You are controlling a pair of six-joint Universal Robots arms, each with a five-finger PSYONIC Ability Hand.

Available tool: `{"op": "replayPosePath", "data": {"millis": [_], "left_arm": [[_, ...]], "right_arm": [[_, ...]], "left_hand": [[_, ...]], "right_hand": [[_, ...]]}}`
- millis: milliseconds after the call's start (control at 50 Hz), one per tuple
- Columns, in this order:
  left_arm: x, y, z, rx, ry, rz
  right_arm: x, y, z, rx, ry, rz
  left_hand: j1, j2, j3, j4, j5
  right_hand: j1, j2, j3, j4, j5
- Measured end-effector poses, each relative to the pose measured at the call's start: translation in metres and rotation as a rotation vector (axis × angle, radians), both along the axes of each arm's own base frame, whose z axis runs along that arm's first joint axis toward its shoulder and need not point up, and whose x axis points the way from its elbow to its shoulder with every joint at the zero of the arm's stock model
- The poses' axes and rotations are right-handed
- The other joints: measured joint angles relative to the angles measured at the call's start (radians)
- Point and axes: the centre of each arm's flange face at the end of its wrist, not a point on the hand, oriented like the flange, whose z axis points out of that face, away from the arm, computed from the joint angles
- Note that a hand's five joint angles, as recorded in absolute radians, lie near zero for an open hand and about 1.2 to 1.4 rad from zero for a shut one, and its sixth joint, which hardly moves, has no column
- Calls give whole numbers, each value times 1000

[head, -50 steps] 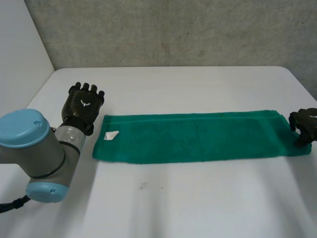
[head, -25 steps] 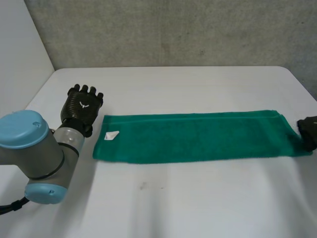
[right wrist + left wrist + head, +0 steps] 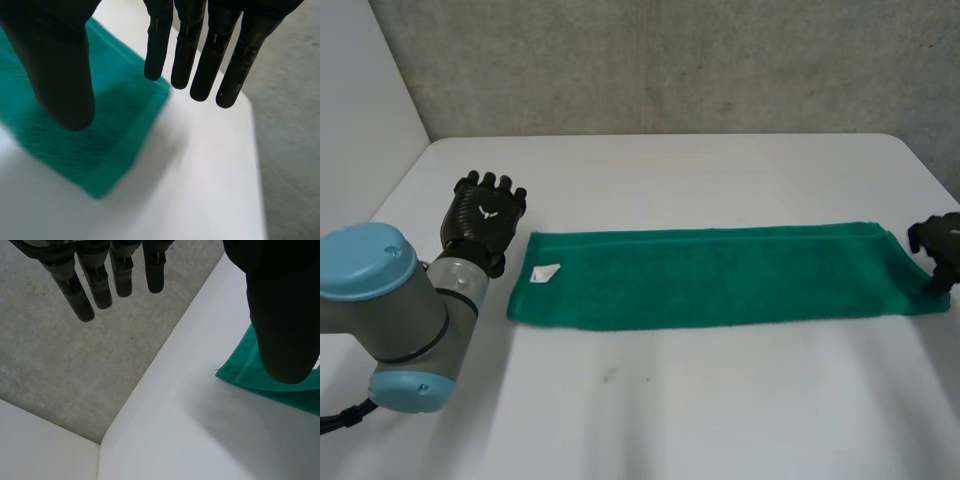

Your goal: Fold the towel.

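Observation:
A green towel [image 3: 720, 275], folded into a long strip, lies flat across the white table [image 3: 720, 410]. A small white label [image 3: 545, 272] sits near its left end. My left hand [image 3: 485, 215] hovers above the table just left of that end, open with straight fingers [image 3: 95, 285]; the towel's corner [image 3: 280, 392] lies by its thumb. My right hand [image 3: 938, 250] is at the towel's right end. Its fingers [image 3: 200, 55] are straight and spread from the thumb, hovering over that towel end [image 3: 115, 125] and holding nothing.
Grey floor shows beyond the table's far edge. The table's right edge lies close beyond my right hand, with grey floor [image 3: 290, 150] past it. Bare table stretches in front of the towel.
My right hand dipped toward the table's right edge at the towel's end, then came back up slightly with its fingers spread. The towel and left hand have hardly moved.

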Motion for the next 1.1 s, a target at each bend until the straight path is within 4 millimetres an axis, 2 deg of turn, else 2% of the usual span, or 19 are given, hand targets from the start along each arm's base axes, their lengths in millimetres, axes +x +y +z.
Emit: {"op": "replayPosePath", "data": {"millis": [120, 400, 540, 560, 600, 700, 880, 960, 1040, 1100], "left_arm": [[-2, 2, -1, 7, -1, -6], [-1, 5, -4, 17, -4, -11], [0, 3, -3, 13, -2, -8], [0, 2, -3, 12, -2, -7], [0, 2, -3, 12, -1, -7], [0, 3, -3, 13, -2, -7], [-2, 5, -4, 15, -3, -10], [-1, 4, -4, 15, -3, -9], [-1, 4, -4, 15, -3, -7], [-1, 4, -3, 13, -2, -6]], "right_arm": [[1, 12, -13, 48, -43, 69], [-5, 9, -20, 58, -53, 61], [-7, 3, -33, 83, -54, 53], [-8, 1, -36, 87, -54, 51], [-8, 1, -37, 88, -54, 49], [-10, -2, -37, 82, -52, 38], [-37, -19, -11, -28, 43, -122], [-39, -24, 0, -63, 64, -143], [-18, -26, 23, -130, 76, -95], [13, -23, 41, -186, 77, -19]], "left_hand": [[0, 0, 0, 0, 0], [0, 0, 0, 0, 0], [0, 0, 0, 0, 0], [0, 0, 0, 0, 0], [0, 0, 0, 0, 0], [0, 0, 0, 0, 0], [1, 0, 0, 0, 0], [0, 0, 0, -5, 0], [0, 0, 0, -5, 0], [0, -1, 0, -5, 0]], "right_hand": [[1, 0, 3, 6, 3], [34, 2, 55, 62, 41], [245, 274, 304, 298, 260], [388, 450, 473, 484, 447], [422, 517, 537, 556, 511], [422, 522, 552, 577, 518], [422, 522, 552, 577, 518], [422, 522, 552, 577, 519], [426, 522, 552, 577, 527], [426, 522, 563, 578, 532]]}}
